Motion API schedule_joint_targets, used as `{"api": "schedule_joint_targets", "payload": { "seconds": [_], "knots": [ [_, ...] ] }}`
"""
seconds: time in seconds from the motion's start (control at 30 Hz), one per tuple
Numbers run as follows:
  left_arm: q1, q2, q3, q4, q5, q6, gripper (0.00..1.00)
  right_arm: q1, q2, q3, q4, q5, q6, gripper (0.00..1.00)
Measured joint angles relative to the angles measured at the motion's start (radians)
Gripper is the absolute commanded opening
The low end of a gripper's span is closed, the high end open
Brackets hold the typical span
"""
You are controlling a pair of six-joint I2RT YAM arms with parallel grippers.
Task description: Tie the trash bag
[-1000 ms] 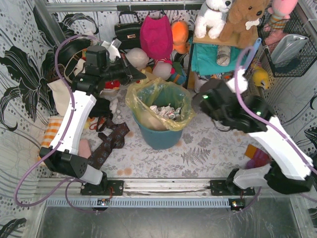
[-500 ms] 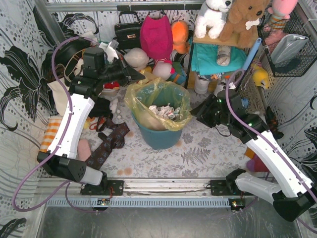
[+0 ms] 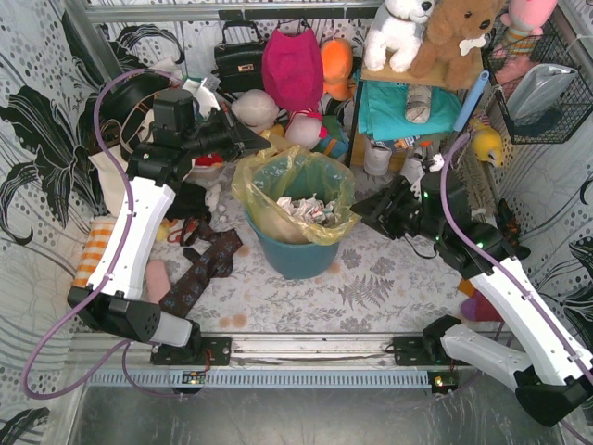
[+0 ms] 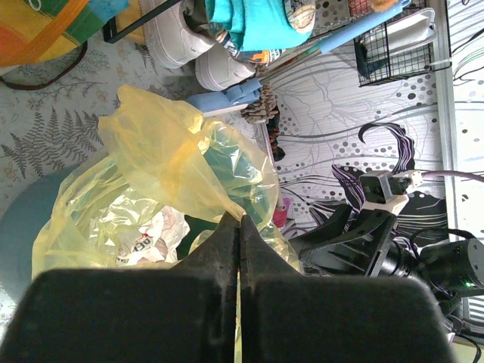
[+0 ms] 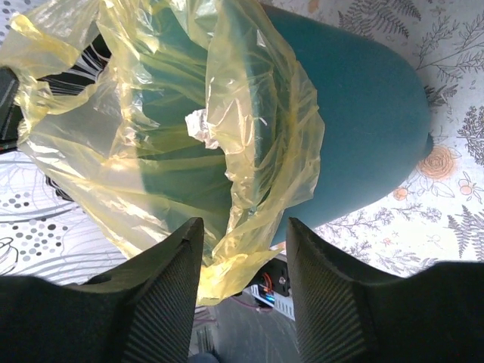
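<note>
The trash bag [image 3: 248, 190] is thin yellow plastic lining a teal bin [image 3: 296, 255], with crumpled white paper [image 3: 306, 206] inside. My left gripper [image 3: 262, 141] is at the bag's far-left rim. In the left wrist view it [image 4: 240, 217] is shut on a raised flap of the bag [image 4: 166, 151]. My right gripper [image 3: 363, 209] sits at the bag's right rim. In the right wrist view it [image 5: 243, 227] stands open, and a loose fold of the bag [image 5: 249, 113] hangs in the gap, beside the bin wall [image 5: 363, 113].
A shelf [image 3: 408, 107] with teal cloth and plush toys stands back right, and a wire basket [image 3: 547, 93] hangs on the right wall. Bags and toys [image 3: 292, 69] crowd the back. A dark patterned cloth [image 3: 206, 264] lies left of the bin.
My right arm has swung down and in to the bag's right rim, and its jaws have narrowed. My left gripper keeps its hold on the bag flap, almost still.
</note>
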Motion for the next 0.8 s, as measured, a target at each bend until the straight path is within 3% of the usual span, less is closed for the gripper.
{"api": "schedule_joint_targets", "payload": {
  "seconds": [0.33,0.43,0.63,0.8],
  "knots": [
    [0.0,0.0,-0.005,-0.002,-0.002,0.0,0.0,0.0,0.033,0.0,0.001,-0.073,-0.004,0.14],
    [0.0,0.0,-0.006,-0.002,-0.002,0.0,0.0,0.0,0.026,0.0,-0.001,-0.073,-0.004,0.0],
    [0.0,0.0,-0.006,-0.002,0.0,-0.003,0.0,0.0,0.028,0.043,-0.026,-0.072,-0.015,0.0],
    [0.0,-0.003,-0.006,-0.002,0.021,-0.003,0.0,0.0,0.09,0.215,-0.044,-0.055,-0.046,0.0]
  ]
}}
